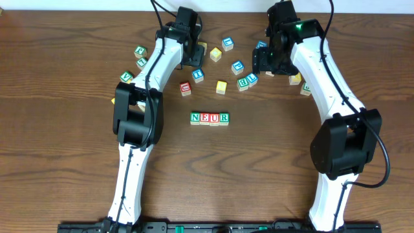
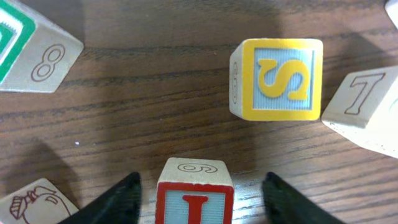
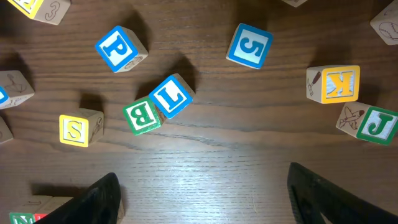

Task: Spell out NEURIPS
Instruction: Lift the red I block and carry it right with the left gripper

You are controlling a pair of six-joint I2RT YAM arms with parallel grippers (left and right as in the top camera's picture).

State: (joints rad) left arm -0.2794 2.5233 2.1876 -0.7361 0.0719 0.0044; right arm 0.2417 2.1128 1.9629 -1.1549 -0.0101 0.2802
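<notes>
Four cubes spelling N E U R (image 1: 209,118) stand in a row at the table's middle. In the left wrist view a red-framed I cube (image 2: 194,196) sits on the table between my left gripper's fingers (image 2: 118,202), with a gap on each side. My left gripper (image 1: 193,57) is open around it and hides it from overhead. A yellow-framed S cube (image 2: 280,79) lies just beyond. The blue P cube (image 3: 118,48) (image 1: 237,66) lies loose near my right gripper (image 1: 264,63), which hangs open over bare wood (image 3: 205,199).
Loose cubes surround both grippers: green B (image 3: 142,116), a blue cube touching it (image 3: 171,95), a blue 5 (image 3: 250,45), yellow K (image 3: 336,84), green J (image 3: 373,124), another yellow S (image 3: 76,129). More cubes lie left of the left arm (image 1: 140,52).
</notes>
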